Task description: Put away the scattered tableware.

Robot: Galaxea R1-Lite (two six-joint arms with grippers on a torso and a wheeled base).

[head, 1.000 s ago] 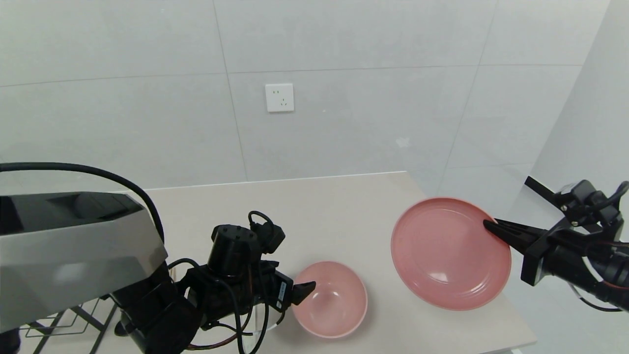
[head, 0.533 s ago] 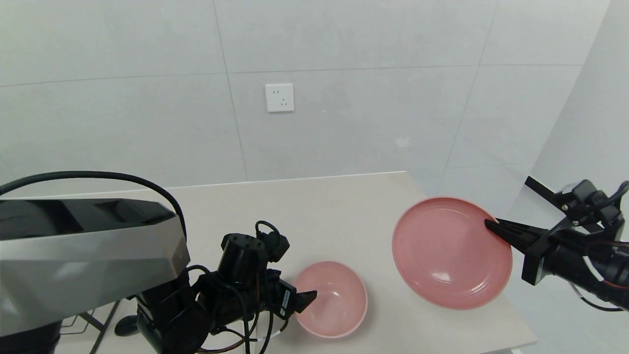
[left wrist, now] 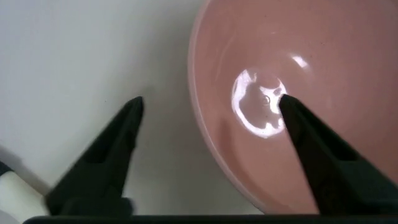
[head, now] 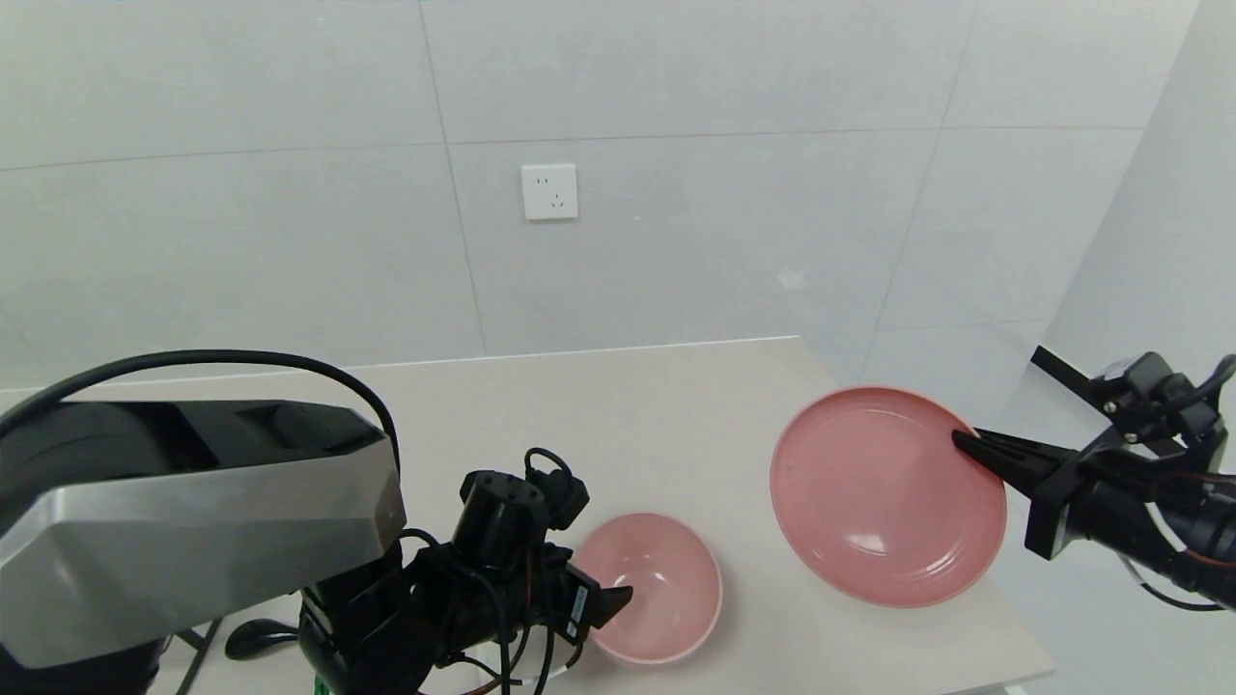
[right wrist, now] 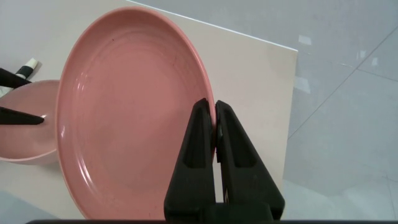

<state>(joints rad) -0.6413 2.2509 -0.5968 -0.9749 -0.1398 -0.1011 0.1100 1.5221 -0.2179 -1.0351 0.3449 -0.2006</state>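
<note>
At the near right part of the beige table (head: 676,405), a pink bowl (head: 666,579) stands upright, mouth up, close to the front edge.

Left gripper (left wrist: 211,102): low over the bowl's left side. Fingers spread wide and holding nothing. Left wrist view shows them astride the rim, one fingertip (left wrist: 134,109) outside over bare tabletop, the other inside above the bowl's glossy bottom. Cannot tell whether either finger touches the bowl.

Right gripper (right wrist: 213,112): out at the table's right end, pointing in toward the left. Fingers pinched tight on the right-hand rim of a pink plate (head: 884,497), one finger on each face and almost no gap between them.

The plate is carried off the table, tilted, with its hollow face turned up and toward the head camera. Its lower edge hangs over the table's right side and its far edge stops short of the table's corner. Plate and bowl are apart, the bowl lower and to the left.

A small white-ended item (left wrist: 15,190) lies on the table just beside the bowl on its left; what it is cannot be made out.

A white wall socket (head: 549,191) sits on the grey tiled wall behind the table.
</note>
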